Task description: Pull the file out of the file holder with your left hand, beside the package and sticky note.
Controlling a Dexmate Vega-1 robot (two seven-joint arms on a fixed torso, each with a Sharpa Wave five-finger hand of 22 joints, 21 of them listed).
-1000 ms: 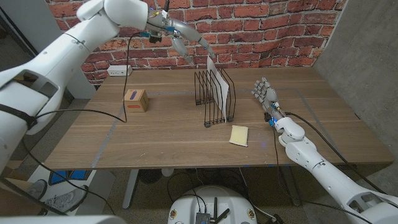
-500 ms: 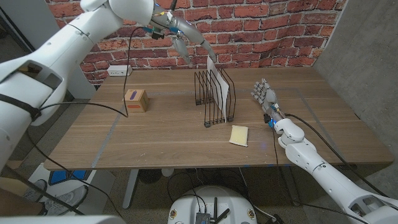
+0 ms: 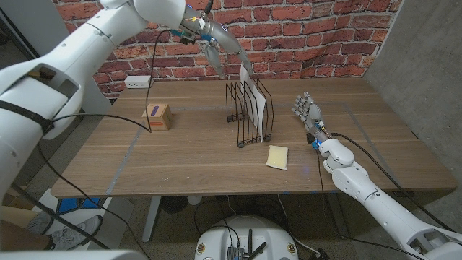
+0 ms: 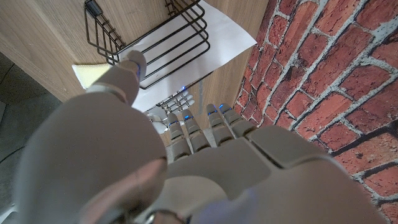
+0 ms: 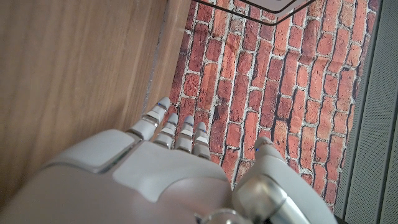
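Note:
A black wire file holder [image 3: 250,113] stands mid-table with a white file [image 3: 254,100] upright in it, its top corner sticking out. My left hand [image 3: 219,49] hovers above and behind that corner with its fingers stretched toward it; no frame shows a grip. In the left wrist view, the left hand [image 4: 186,155] has its fingers straight and its thumb apart above the file [image 4: 214,43] and the holder [image 4: 93,9]. The small cardboard package [image 3: 157,115] sits left of the holder. The yellow sticky note [image 3: 277,157] lies in front of the holder. My right hand [image 3: 307,112] stands with straight fingers right of the holder.
A red brick wall [image 3: 303,36] runs behind the table, with a white power strip [image 3: 138,81] at its foot. A black cable [image 3: 148,87] hangs from my left arm down past the package. The right wrist view has my right hand [image 5: 155,168] beside the wooden tabletop [image 5: 68,81].
My left hand has turned a little, staying near the file's top corner. The right hand, the package and the sticky note have stayed put.

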